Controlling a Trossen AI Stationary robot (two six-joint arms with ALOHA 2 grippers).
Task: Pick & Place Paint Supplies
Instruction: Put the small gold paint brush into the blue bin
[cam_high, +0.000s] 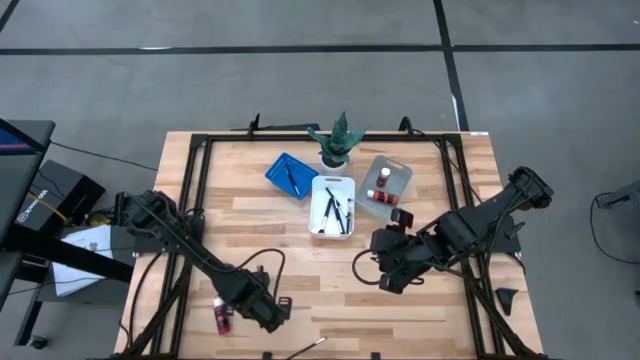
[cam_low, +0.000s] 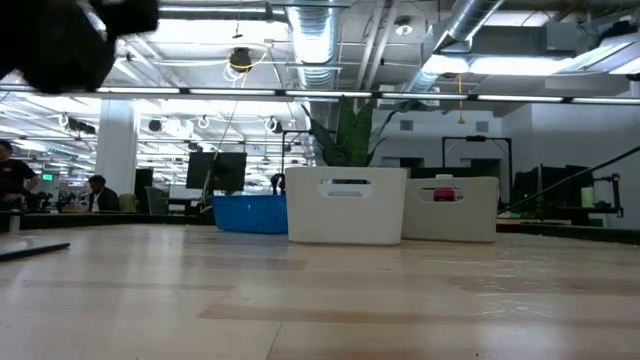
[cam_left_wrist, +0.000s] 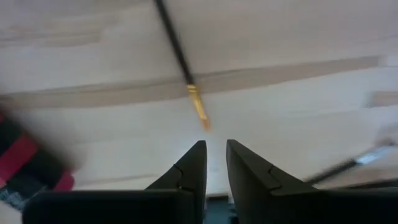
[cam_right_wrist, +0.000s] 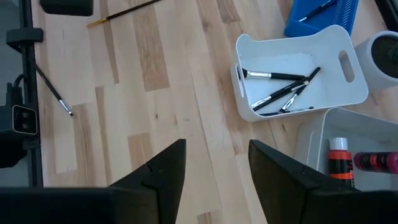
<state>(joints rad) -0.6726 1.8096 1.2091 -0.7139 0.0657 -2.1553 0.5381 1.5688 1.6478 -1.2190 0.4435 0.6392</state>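
A: Wooden tabletop (cam_high: 400, 310): anything at six o'clock?
B: Left gripper (cam_high: 281, 311), fingers slightly parted, holding nothing; a paintbrush (cam_left_wrist: 180, 59) lies just ahead.
A: Farther, toward twelve?
B: Right gripper (cam_high: 386, 266) spread, empty; brushes (cam_high: 335, 212) in the white tray (cam_high: 333, 183).

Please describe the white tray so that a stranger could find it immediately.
On the wooden table, look just in front of the green potted plant. The white tray stands between a blue tray and a grey tray; only it holds several dark-handled brushes.
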